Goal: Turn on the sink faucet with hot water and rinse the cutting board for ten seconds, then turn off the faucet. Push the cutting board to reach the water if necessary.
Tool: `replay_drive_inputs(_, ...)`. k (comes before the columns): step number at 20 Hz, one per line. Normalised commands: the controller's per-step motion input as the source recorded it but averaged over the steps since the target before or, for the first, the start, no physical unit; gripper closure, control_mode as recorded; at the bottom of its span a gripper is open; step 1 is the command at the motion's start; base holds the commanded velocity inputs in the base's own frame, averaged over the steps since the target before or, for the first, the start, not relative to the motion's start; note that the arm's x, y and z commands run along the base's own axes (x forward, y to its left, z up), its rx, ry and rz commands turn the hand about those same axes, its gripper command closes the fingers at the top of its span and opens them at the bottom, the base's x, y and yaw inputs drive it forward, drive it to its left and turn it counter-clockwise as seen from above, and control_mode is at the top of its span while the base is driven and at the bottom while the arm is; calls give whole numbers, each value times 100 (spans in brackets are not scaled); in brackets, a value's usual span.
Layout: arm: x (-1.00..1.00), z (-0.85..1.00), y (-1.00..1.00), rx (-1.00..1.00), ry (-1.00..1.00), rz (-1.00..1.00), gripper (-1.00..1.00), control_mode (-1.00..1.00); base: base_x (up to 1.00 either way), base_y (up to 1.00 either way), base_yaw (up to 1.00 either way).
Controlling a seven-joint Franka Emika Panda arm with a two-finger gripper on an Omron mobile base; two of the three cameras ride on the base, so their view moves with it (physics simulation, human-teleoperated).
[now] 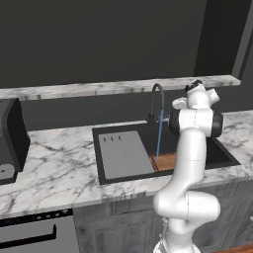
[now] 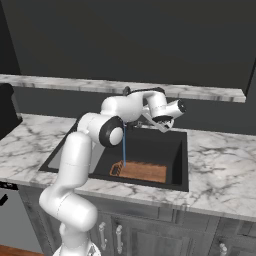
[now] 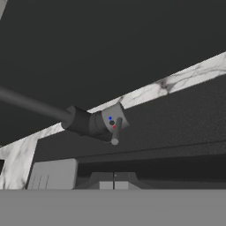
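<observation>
- On your far left a dark appliance (image 1: 11, 141) stands on the marble counter (image 1: 54, 168).
- The grey slab (image 1: 123, 154) lies in the sink's (image 1: 99, 158) left half.
- The water (image 1: 159, 138) falls from the sink faucet (image 1: 156, 101) onto the cutting board's (image 2: 142, 171) left end, in the sink's right half.
- Your gripper (image 3: 114, 184), fingers pressed together and holding nothing, sits just below the faucet lever (image 3: 116, 131).

A dark wall (image 1: 99, 39) rises behind a marble ledge (image 1: 99, 89), marble counter (image 1: 54, 163) and grey cabinets (image 2: 165, 230).
</observation>
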Motion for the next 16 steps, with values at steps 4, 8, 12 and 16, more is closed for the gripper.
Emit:
replay_drive_inputs(4, 4, 0, 0, 0, 0, 0, 100, -100, 0, 0, 0)
replay_drive_inputs(8, 5, 0, 0, -2, -4, 0, 100, -100, 0, 0, 0)
replay_drive_inputs(12, 0, 0, 0, -3, -8, 0, 100, -100, 0, 0, 0)
replay_drive_inputs(16, 0, 0, 0, -2, -7, 0, 100, -100, 0, 0, 0)
